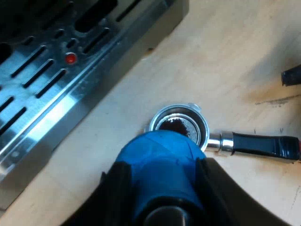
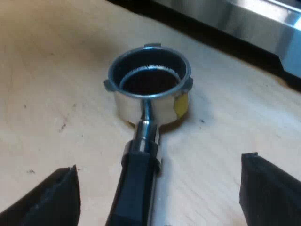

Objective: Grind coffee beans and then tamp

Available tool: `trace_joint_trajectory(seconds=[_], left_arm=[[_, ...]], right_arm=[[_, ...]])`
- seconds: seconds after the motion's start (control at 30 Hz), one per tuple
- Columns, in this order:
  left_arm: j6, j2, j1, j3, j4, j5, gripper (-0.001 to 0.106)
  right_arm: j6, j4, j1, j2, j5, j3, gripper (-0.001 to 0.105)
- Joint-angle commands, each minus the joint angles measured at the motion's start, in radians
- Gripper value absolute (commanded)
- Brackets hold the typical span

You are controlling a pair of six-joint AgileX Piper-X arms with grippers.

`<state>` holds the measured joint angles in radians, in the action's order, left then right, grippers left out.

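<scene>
Blue tamper (image 1: 160, 160) is gripped by the left gripper (image 1: 162, 197), with the black fingers (image 1: 117, 193) pressed against its two sides. The tamper is held over the near rim of the holder (image 1: 181, 125); whether it touches the rim cannot be told. The holder is laid flat on the wooden bench (image 1: 225, 56), basket mouth up, just beside the long edge of the espresso machine's (image 1: 28, 28) slotted steel drip tray (image 1: 42, 89) and apart from it. Dark grounds (image 1: 176, 126) are seen inside the basket, uncovered past the tamper. The dark handle (image 1: 261, 143) is stretched out along the bench away from the basket, and its red end (image 1: 294, 148) is pointed away from the tray. A red dot (image 1: 70, 58) is seen among the tray slots. A black piece (image 1: 291, 75) is seen above the bench near the red end; what it is cannot be told. From the right wrist, the right gripper (image 2: 160, 183) is spread wide and nothing is held. Its fingers (image 2: 51, 200) are set either side of the handle (image 2: 136, 188), well clear of it. The holder (image 2: 149, 84) is seen beyond them on the bench (image 2: 51, 80), with a yellow patch (image 2: 181, 104) on the basket wall and the machine's steel edge (image 2: 254, 23) behind it.
</scene>
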<state>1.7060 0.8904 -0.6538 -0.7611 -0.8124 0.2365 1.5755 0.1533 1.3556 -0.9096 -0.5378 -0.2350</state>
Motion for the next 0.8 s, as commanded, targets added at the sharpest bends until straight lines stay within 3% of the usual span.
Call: trace_joint_trajectory(seconds=[0.03,0.23,0.47,0.67,0.73,0.8], left_arm=[[-0.007,0.015,-0.006,-0.012,0.008,0.0,0.0],[-0.007,0.147,-0.032,-0.039,0.035,0.025,0.0],[-0.013,0.187,-0.151,-0.039,0.075,-0.063,0.0],[-0.013,0.244,-0.154,-0.039,0.088,-0.055,0.0],[-0.013,0.27,-0.154,-0.039,0.105,-0.015,0.0],[-0.013,0.291,-0.154,-0.039,0.121,-0.016,0.0]], right_arm=[[-0.002,0.006,0.0,0.003,0.005,0.003,0.07],[-0.002,0.006,0.0,0.003,0.005,0.003,0.07],[-0.002,0.006,0.0,0.003,0.005,0.003,0.07],[-0.007,0.006,0.0,0.003,0.005,0.003,0.07],[-0.008,0.006,0.0,0.003,0.005,0.003,0.07],[-0.008,0.006,0.0,0.003,0.005,0.003,0.07]])
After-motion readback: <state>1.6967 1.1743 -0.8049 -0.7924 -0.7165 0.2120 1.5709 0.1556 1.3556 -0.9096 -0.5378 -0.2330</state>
